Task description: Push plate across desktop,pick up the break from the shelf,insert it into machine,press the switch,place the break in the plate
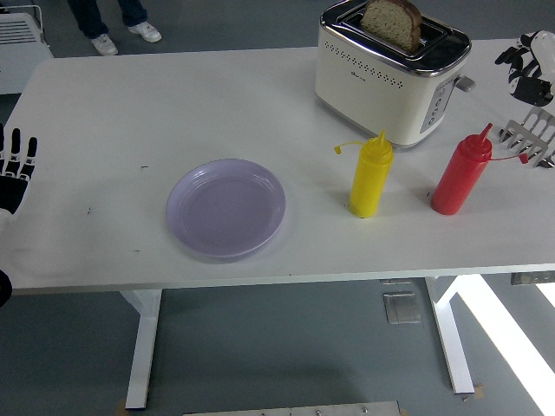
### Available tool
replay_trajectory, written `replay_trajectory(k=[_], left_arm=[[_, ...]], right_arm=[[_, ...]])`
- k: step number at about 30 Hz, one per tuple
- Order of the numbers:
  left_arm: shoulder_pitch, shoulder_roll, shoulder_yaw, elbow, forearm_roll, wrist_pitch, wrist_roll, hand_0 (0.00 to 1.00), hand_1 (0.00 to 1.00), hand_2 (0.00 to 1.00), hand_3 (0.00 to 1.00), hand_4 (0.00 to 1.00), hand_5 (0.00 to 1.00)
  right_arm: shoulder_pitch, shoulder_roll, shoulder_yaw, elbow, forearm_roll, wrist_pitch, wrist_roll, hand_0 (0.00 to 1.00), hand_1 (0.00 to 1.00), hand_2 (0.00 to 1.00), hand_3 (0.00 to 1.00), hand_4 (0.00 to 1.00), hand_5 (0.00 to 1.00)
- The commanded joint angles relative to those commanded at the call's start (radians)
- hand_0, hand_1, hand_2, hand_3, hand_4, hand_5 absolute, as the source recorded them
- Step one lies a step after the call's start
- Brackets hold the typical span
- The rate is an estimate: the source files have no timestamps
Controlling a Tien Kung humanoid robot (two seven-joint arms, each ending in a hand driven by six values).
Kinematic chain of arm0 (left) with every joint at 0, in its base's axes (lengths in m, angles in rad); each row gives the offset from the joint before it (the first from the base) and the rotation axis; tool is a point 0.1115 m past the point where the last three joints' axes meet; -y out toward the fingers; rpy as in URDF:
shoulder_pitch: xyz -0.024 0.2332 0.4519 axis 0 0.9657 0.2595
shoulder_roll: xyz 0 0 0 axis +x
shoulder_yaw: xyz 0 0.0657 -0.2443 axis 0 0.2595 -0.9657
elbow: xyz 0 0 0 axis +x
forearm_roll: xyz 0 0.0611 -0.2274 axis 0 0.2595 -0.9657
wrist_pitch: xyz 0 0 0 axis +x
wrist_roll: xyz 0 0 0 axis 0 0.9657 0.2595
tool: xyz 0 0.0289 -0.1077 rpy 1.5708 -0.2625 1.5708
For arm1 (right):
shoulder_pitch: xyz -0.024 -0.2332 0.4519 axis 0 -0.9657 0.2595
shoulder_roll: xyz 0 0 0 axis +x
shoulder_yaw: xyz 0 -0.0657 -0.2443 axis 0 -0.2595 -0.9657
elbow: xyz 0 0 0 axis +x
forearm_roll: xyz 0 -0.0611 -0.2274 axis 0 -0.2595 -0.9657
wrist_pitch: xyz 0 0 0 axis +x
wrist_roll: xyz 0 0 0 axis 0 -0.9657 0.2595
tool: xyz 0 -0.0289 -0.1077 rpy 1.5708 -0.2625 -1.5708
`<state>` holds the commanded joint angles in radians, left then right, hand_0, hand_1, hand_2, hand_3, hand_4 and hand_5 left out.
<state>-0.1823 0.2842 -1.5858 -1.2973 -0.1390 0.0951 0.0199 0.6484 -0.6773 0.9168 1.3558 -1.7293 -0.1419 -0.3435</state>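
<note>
A slice of brown bread stands upright in a slot of the cream toaster at the back right, with its top half sticking out. The toaster's lever juts from its right end. An empty lilac plate lies in the middle of the white table, near the front. My right hand shows at the right edge, right of the toaster and above a metal rack, touching neither. My left hand rests at the left edge, fingers spread, holding nothing.
A yellow squeeze bottle and a red squeeze bottle stand in front of the toaster, between it and the table's near edge. A person's legs show beyond the far left of the table.
</note>
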Motion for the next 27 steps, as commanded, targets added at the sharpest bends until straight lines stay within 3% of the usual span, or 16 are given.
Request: replay_trajectory(k=[14,27], left_arm=[[0.002,0.001,0.008,0.008,0.0,0.0,-0.001,0.754,0.688,0.645,0.659,0.698,0.827],[-0.002,0.003,0.011,0.009,0.001,0.0,-0.001,0.754,0.689,0.645,0.659,0.698,0.828]], right_arm=[[0.105,0.05,-0.162,-0.148,0.02,-0.021,0.042,0.531,0.468,0.65,0.563,0.048,0.002],[0.163,0.089,-0.237,-0.25,0.035,-0.043,0.07,0.53,0.468,0.65,0.564,0.051,0.002]])
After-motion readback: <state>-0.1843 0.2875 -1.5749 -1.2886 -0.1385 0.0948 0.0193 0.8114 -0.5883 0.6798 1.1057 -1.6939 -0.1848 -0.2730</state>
